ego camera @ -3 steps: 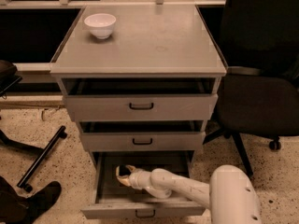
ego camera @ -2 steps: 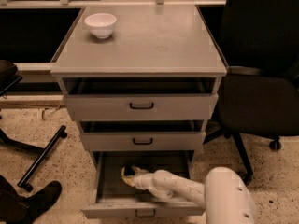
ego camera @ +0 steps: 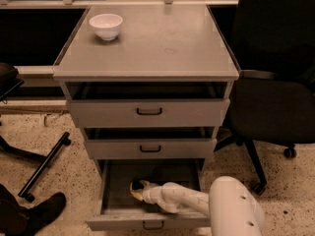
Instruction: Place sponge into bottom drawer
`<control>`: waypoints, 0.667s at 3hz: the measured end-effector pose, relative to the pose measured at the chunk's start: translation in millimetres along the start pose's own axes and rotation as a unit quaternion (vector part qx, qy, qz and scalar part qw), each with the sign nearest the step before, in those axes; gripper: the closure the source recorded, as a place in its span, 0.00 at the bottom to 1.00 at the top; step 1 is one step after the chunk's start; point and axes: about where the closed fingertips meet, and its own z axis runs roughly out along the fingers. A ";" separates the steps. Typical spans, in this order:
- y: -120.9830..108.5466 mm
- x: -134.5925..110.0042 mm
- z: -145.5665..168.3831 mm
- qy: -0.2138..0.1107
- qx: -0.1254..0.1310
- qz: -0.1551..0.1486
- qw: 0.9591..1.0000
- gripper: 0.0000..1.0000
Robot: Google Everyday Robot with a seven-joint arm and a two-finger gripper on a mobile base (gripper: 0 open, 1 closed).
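- The sponge [ego camera: 137, 187] is a small dark lump between the claw's pale yellow fingers. It sits inside the bottom drawer [ego camera: 105, 193], left of centre over the dark drawer floor.
- The claw [ego camera: 144, 194] is right against the sponge, at the end of a white arm [ego camera: 187, 200] that reaches in from the lower right. The claw is holding the sponge.
- I count one sponge, one claw and one white bowl [ego camera: 106, 26].
- There are three drawers. The bottom one is pulled out furthest, while the middle drawer [ego camera: 147, 149] and top drawer [ego camera: 147, 113] are each open by only a narrow gap.
- Each drawer front has one small dark handle.
- The bowl stands near the back left corner of the bench [ego camera: 162, 43], well apart from everything below it.
- Inside the bottom drawer there is open floor to the left of and behind the sponge. The arm fills the right front part and crosses the front edge.
- A black chair [ego camera: 275, 92] stands close by the cabinet's right side.
- On the left, a black bar [ego camera: 44, 166] and a dark shoe [ego camera: 44, 210] lie on the speckled floor [ego camera: 74, 181].
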 end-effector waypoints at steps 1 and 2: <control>0.0 0.0 0.0 0.000 0.000 0.000 1.000 0.81; 0.1 0.0 0.0 0.000 0.000 0.000 1.000 0.58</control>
